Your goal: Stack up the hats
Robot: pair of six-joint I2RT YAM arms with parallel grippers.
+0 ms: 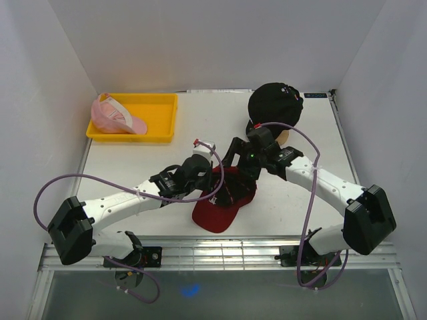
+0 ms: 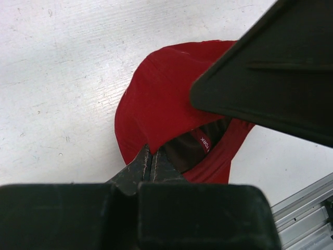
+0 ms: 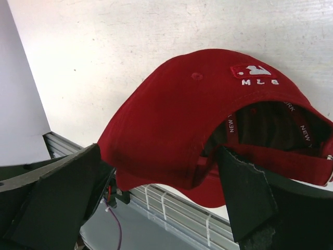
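We see the left gripper (image 1: 219, 181) and right gripper (image 1: 235, 163) at 1 red cap (image 1: 223, 208), 1 pink cap (image 1: 115, 115) in the yellow tray (image 1: 159, 123).

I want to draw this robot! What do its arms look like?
The left arm and right arm are white tubes with chunky black joints. A thin purple cable loops along each. Their fingers are flat black wedges. A tiny green light glows near the right wrist.
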